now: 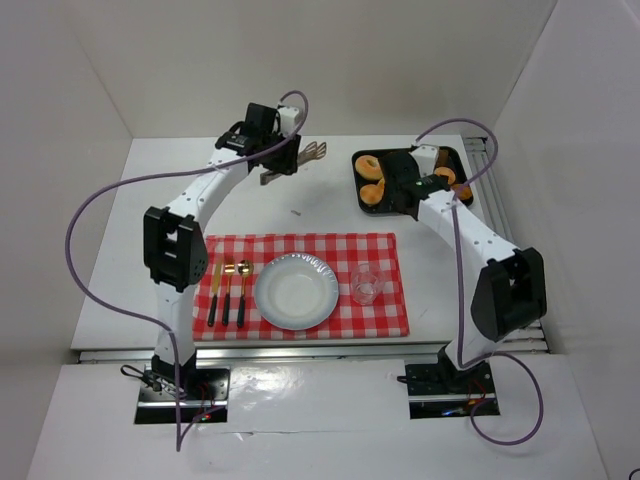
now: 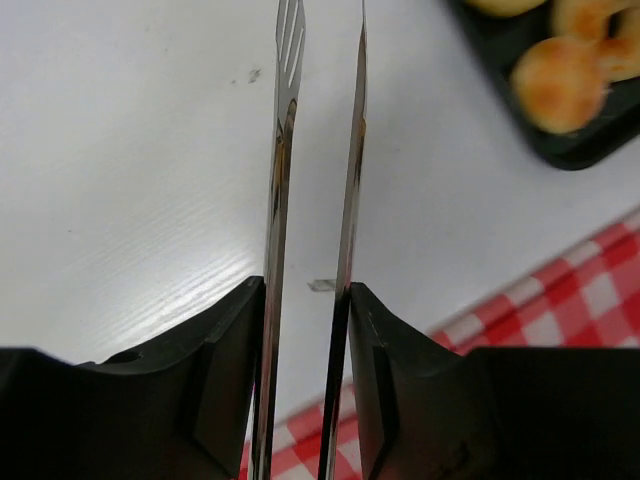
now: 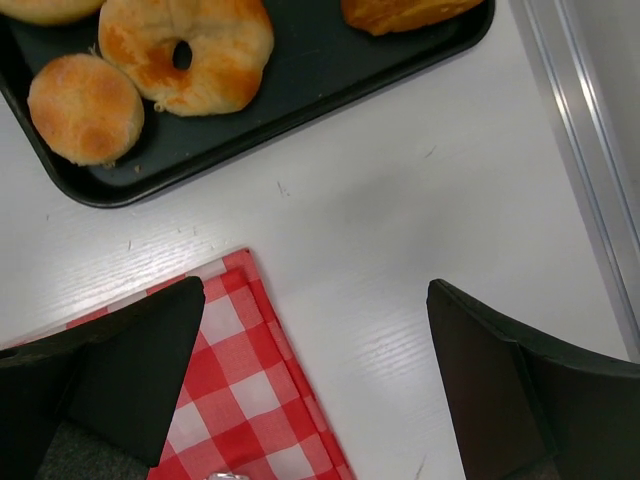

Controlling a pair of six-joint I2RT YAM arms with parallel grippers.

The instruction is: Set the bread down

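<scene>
Two pincers were over the white table [image 1: 330,200]. The left pincer [image 2: 307,300] was pinching a pair of metal tongs [image 2: 283,150]: both thin arms of the tongs ran between its black fingers [image 2: 215,380] and touched them. The arms pointed forward from it, with the tips a little apart and nothing between them. Behind this pincer, toward the arm bases, lay a red checked cloth [image 1: 300,245]. On the cloth, from its left side, were three pieces of cutlery [image 1: 229,292] with golden heads and black handles, side by side. Next came a white plate [image 1: 268,305], then a clear glass [image 1: 365,285] standing upright, near the plate but apart from it. Ahead of the left pincer and to its right lay a black tray [image 3: 300,90] with several breads. The bread [image 3: 85,108], a round golden bun with brown patches, lay in the tray corner nearest to the cloth, just beside a ring-shaped bread [image 3: 185,50], and nothing gripped it. From the tongs it was ahead and well to the right of their tips. From the right pincer [image 3: 316,300] it was ahead and to the left, beyond the left finger. The right pincer was spread wide, with nothing between its fingers, over the bare table between the cloth corner and the tray. To its right ran a metal rail [image 3: 590,150] along the table edge.
</scene>
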